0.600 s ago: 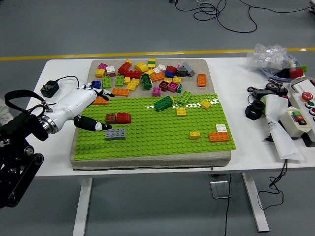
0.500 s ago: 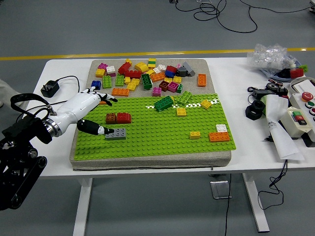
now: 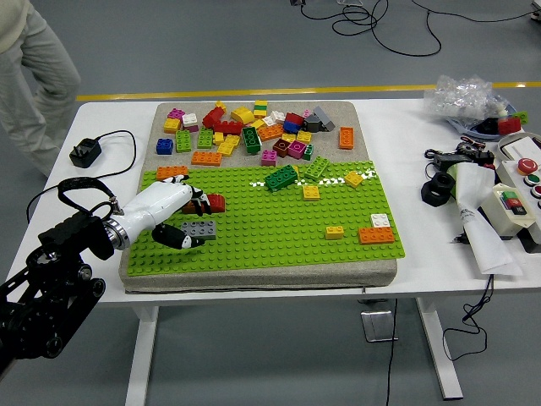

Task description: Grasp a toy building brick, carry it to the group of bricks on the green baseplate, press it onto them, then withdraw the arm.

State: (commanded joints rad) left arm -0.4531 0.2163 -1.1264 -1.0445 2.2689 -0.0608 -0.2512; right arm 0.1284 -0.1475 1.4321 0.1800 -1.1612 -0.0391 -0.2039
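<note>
Just one camera here, the head view, mounted high on the robot's side and tilted forward and down. It sits far enough back to catch the whole white bench (image 3: 406,254), near edge low in the frame, legs and grey floor under it, plus floor and a yellow line (image 3: 254,91) beyond.

Glossy plastic bricks (image 3: 254,131); studded green baseplate (image 3: 279,224), plastic, matt-ish; grey cloth mat (image 3: 254,275) under; left hand (image 3: 165,216) smooth white shell; crinkly clear bag (image 3: 465,93) at 2 o'clock.

light: bright, even, overhead | shadows: soft, faint under table (image 3: 101,127) | focus: sharp | glare: none
</note>
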